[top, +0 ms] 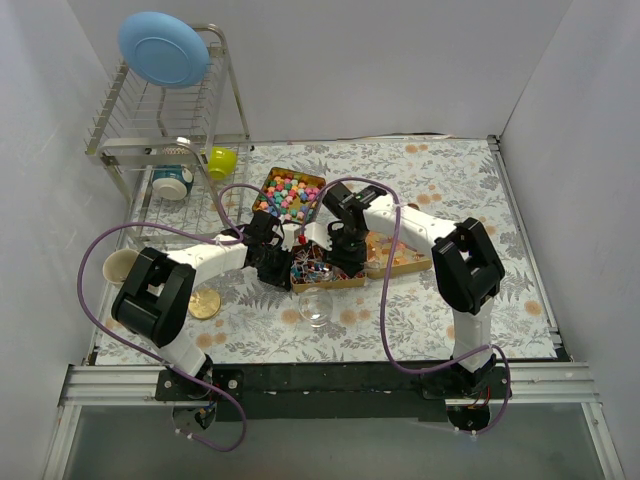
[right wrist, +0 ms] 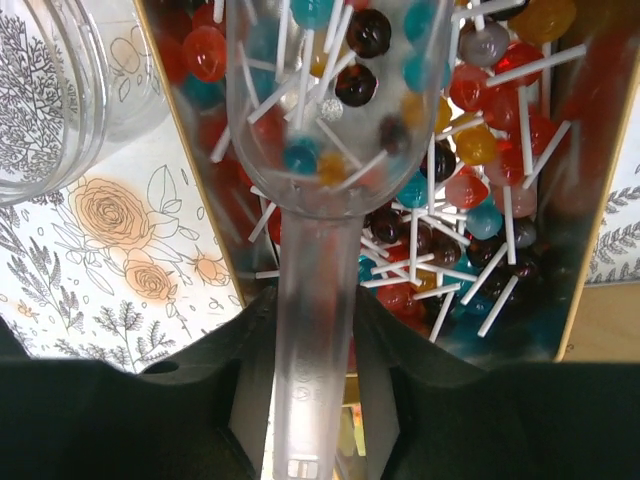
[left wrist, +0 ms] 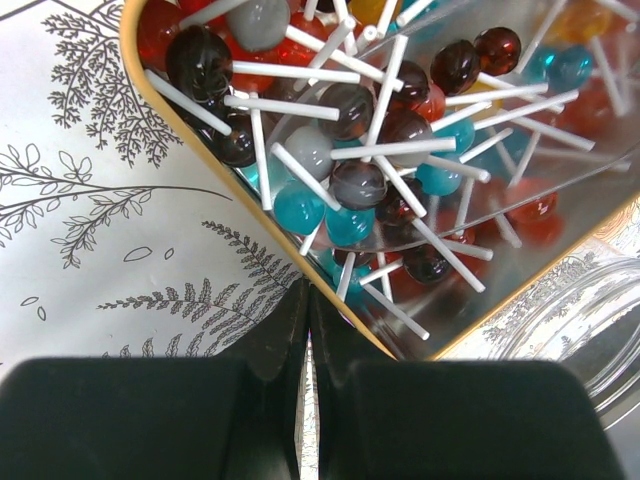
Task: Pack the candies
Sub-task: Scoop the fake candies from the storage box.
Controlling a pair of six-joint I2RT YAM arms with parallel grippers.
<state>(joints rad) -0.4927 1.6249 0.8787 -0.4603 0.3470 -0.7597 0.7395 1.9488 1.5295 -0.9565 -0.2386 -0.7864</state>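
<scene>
Fig. log | my left arm: elbow out to my left, forearm reaching inward | my left end effector: fingers pressed flat together, nothing between them | my right arm: elbow out to my right, forearm reaching inward | my right end effector: fingers clamped on the handle of a clear scoop | both end effectors near each other, apart

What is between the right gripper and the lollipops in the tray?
A clear plastic scoop: the right gripper holds its handle, and its bowl lies over the lollipops. The right wrist view shows it.
</scene>
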